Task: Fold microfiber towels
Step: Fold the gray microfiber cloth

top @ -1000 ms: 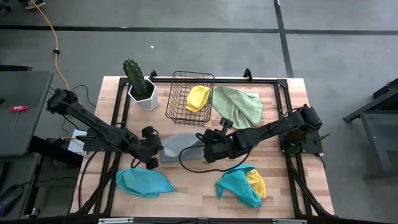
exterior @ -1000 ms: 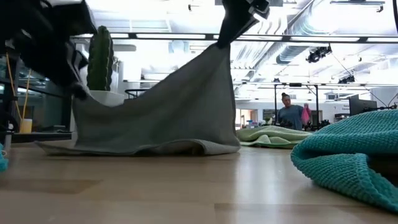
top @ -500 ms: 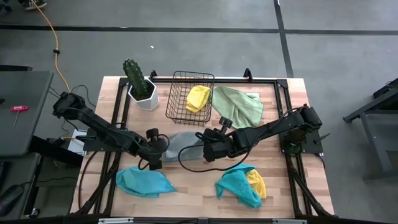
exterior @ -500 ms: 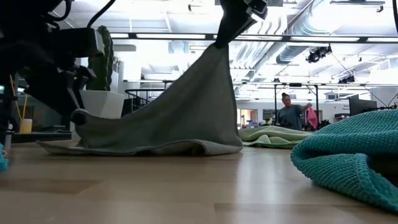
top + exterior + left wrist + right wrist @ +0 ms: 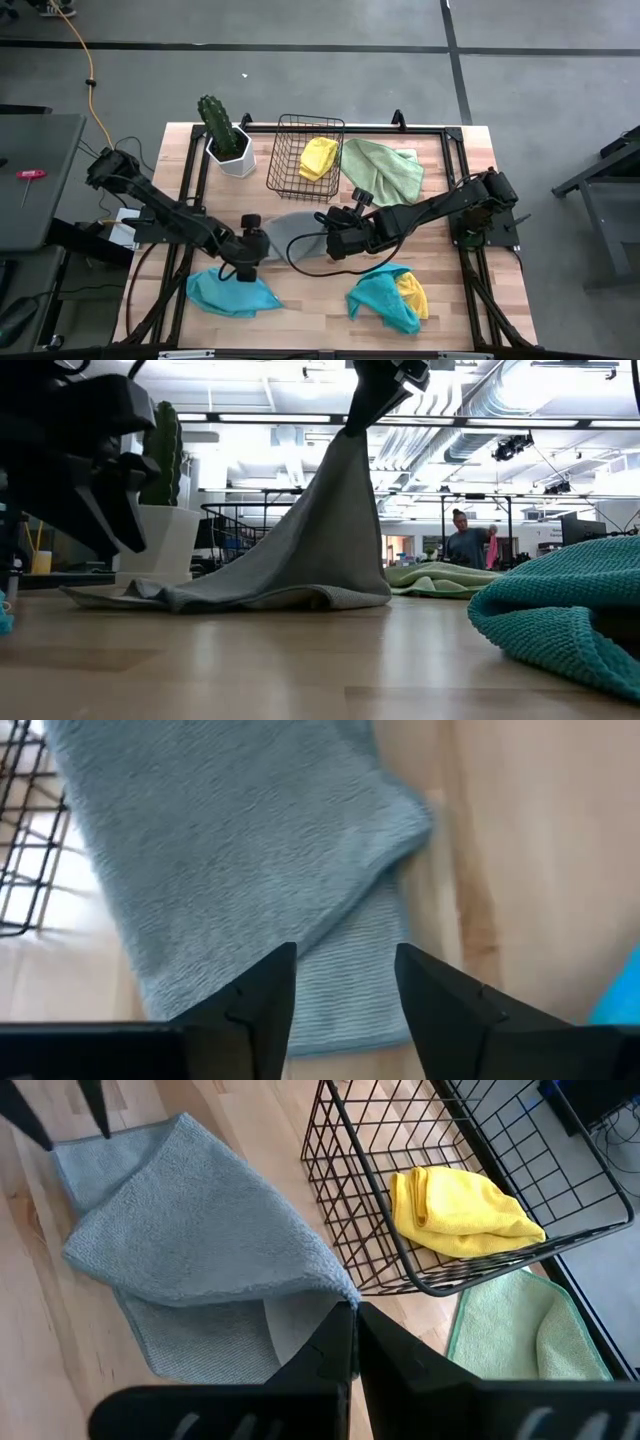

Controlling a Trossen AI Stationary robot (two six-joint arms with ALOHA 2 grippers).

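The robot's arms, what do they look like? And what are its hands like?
Both arms are black, made of chunky jointed pieces. A thin black cable loops out from the right arm near its hand; the left arm looks the same colour. Each hand ends in two flat, dark, pointed fingers, on the left hand and the right hand. No markings show.

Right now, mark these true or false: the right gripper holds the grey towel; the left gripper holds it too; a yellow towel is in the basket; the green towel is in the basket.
1. The right gripper is pinching a corner of the grey towel, lifted. True.
2. The left gripper grips the same towel. False: its fingers are open above it, holding nothing.
3. A yellow towel lies in the wire basket. True.
4. The green towel lies in the basket. False: it lies on the table beside it.
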